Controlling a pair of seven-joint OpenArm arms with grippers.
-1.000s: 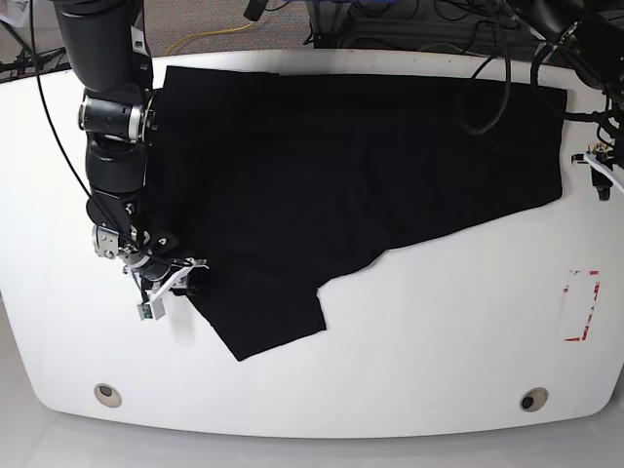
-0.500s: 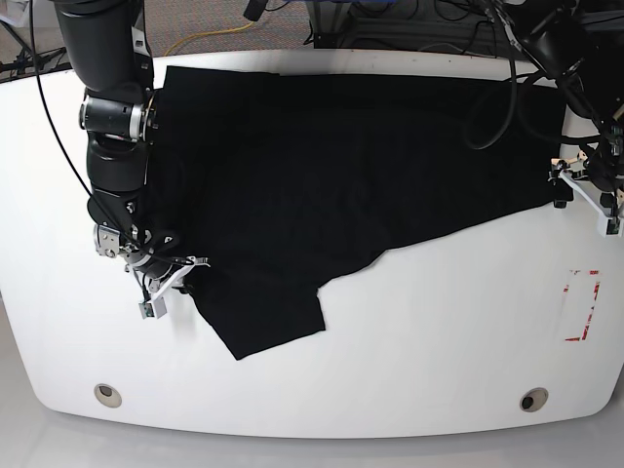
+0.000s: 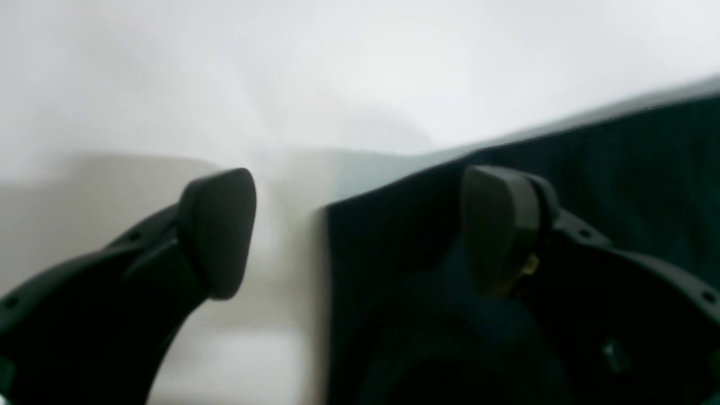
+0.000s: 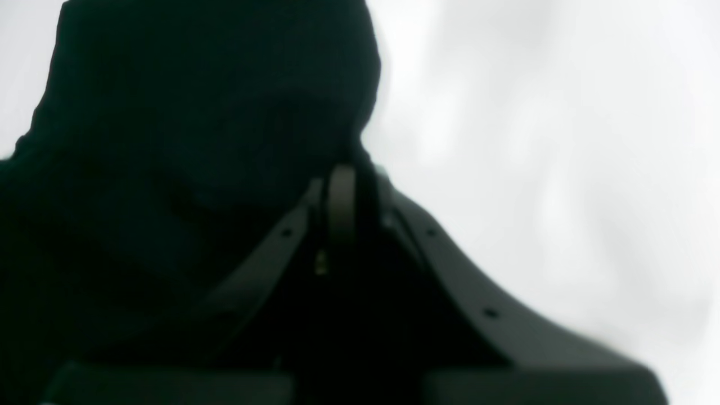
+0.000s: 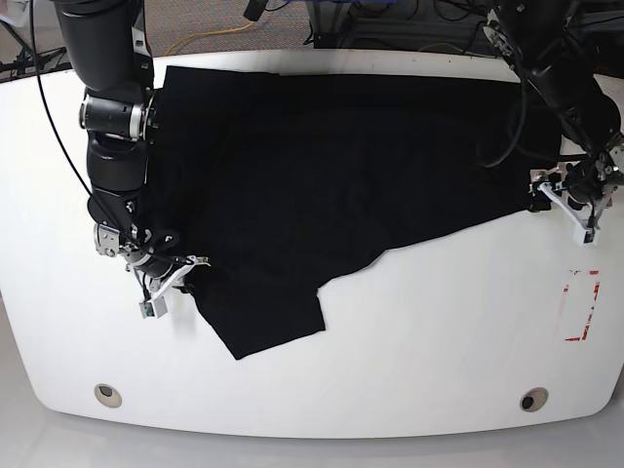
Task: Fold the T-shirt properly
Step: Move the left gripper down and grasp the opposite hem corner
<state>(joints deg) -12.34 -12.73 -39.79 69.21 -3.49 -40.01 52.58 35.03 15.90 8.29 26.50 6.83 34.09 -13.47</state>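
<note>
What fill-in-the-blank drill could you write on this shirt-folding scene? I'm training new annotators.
1. The plain black cloth T-shirt lies spread on a ____ table.
2. The right gripper is ____ on the shirt's edge.
3. The left gripper has its jaws ____, with the shirt's corner between them.
4. The red-marked rectangle lies nearer the ____ gripper.

Missing words: white; shut; open; left

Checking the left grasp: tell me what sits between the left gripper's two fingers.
In the left wrist view, the open left gripper straddles the T-shirt corner: bare white table by one finger, black cloth edge by the other.
</note>
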